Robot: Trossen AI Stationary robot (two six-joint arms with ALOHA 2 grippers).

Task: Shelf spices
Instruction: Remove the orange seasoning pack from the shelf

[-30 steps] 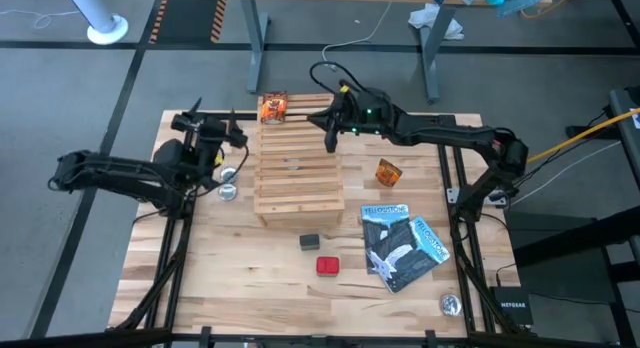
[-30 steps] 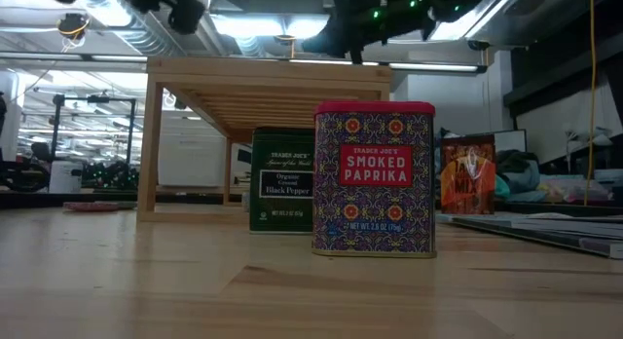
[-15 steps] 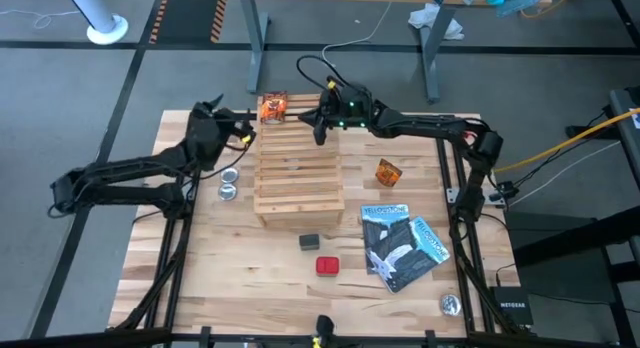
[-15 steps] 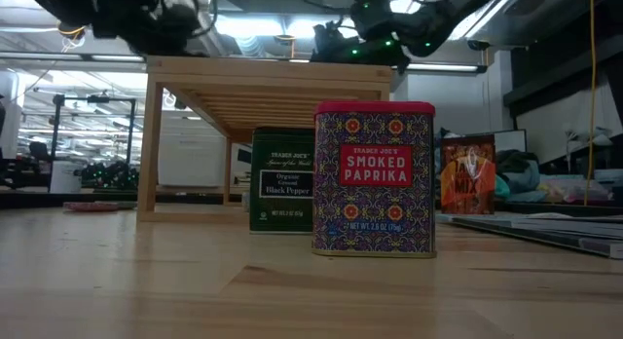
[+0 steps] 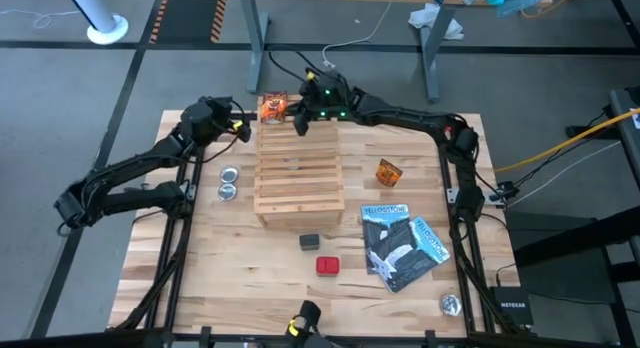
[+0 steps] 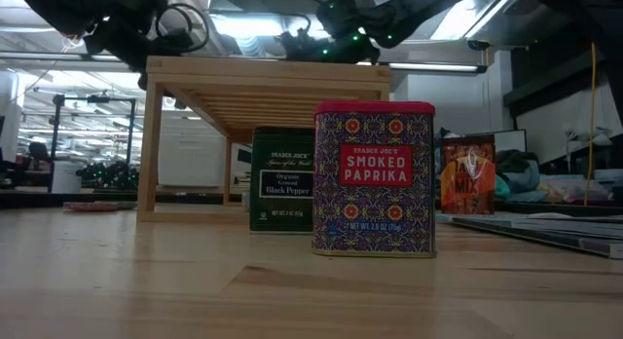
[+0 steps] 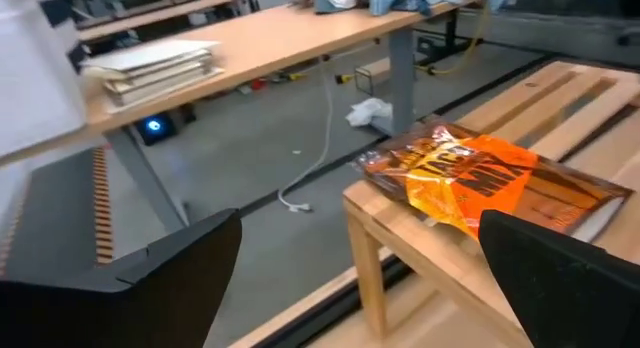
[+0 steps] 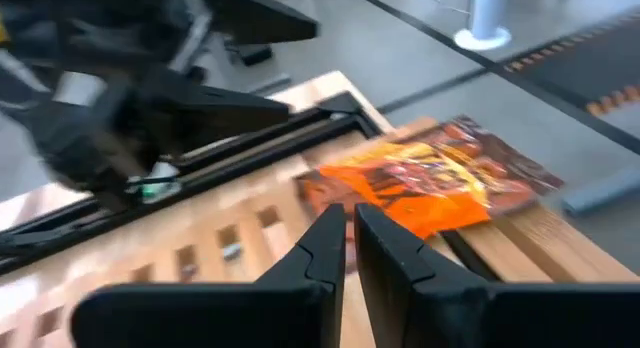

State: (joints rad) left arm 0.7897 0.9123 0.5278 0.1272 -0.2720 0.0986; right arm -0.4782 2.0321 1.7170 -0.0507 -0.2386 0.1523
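Right gripper (image 5: 298,125) hangs with its dark fingers nearly shut on nothing, over the far edge of the light wooden slatted shelf (image 5: 298,173), just beside the orange crinkly spice packet (image 5: 273,108) lying flat on that far corner. Left gripper (image 5: 240,135) stands wide open on the packet's other side, holding nothing, so the packet sits between the two with little room around it.

Four spices show: that packet on the shelf, a second orange packet (image 5: 388,172) on the bare butcher-block tabletop (image 5: 210,258) well off to the right gripper's side, and on the table past the shelf's near edge a dark grey black-pepper box (image 5: 309,242) and a red paprika box (image 5: 327,265), close together. The slats nearer than the grippers lie open.

Two round silver tins (image 5: 229,184) sit beside the shelf below the left gripper. Two blue-and-black booklets (image 5: 400,244) overlap near the boxes, and a third silver tin (image 5: 450,304) rests at the table's near right corner.
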